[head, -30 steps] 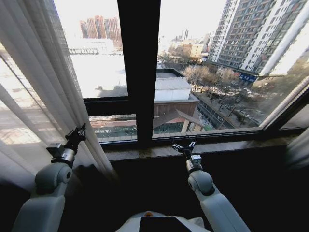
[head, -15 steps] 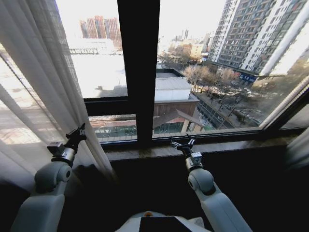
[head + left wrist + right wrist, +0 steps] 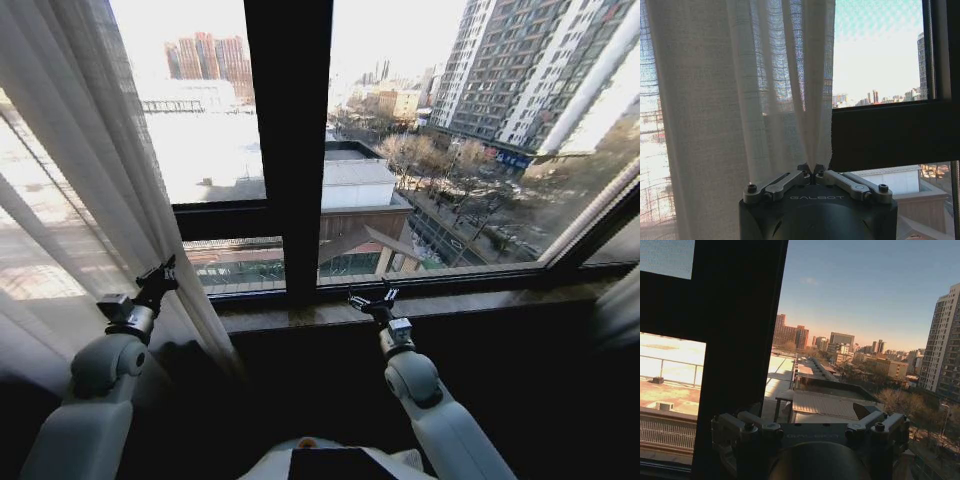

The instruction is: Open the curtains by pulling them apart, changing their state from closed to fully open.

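The left curtain (image 3: 70, 190), sheer white and pleated, hangs gathered at the left side of the window. Its inner edge (image 3: 815, 100) drops straight between the fingertips of my left gripper (image 3: 812, 169), which is shut on the fabric. In the head view the left gripper (image 3: 163, 274) sits low at that curtain edge. My right gripper (image 3: 368, 298) hovers open just above the window sill, right of the dark centre post and touching nothing. From the right wrist, its fingers (image 3: 730, 422) are spread wide in front of the glass. More pale fabric (image 3: 620, 305) shows at the far right edge.
A wide dark window post (image 3: 290, 140) stands between the two arms. A stone sill (image 3: 480, 298) runs along below the glass, with a dark wall under it. The glass between the post and the right edge is uncovered.
My right gripper has drifted a little to the left, toward the centre post. The left gripper holds the same spot at the curtain edge.
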{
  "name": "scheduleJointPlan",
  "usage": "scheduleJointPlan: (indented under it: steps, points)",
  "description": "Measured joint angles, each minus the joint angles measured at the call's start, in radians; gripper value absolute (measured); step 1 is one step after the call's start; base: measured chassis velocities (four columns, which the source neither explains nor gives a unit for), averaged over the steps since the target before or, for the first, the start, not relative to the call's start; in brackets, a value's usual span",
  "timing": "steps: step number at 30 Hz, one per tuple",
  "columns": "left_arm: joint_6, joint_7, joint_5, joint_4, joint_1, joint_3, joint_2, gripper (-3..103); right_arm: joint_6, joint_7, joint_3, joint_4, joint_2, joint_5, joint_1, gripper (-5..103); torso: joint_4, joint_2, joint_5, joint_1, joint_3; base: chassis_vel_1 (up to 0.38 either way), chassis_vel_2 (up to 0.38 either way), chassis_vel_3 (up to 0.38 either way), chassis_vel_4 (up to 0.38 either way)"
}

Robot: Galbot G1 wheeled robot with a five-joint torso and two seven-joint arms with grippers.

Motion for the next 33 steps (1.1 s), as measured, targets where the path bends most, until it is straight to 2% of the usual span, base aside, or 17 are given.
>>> scheduleJointPlan:
  steps: [14, 33]
  points:
    - [-0.008, -0.002, 0.001, -0.029, 0.035, -0.022, -0.019, 0, 0.010, 0.003, -0.014, -0.002, 0.005, -0.012, -0.003, 100, 0.0001, 0.000, -0.0002, 0.000, 0.000, 0.270, 0.276, -0.273, -0.274]
    - [-0.008, -0.019, 0.008, -0.078, 0.063, -0.036, -0.046, 0, 0.012, 0.004, -0.036, -0.003, 0.001, -0.012, 0.001, 100, 0.0001, 0.000, -0.0003, 0.000, 0.000, 0.357, 0.352, -0.355, -0.349]
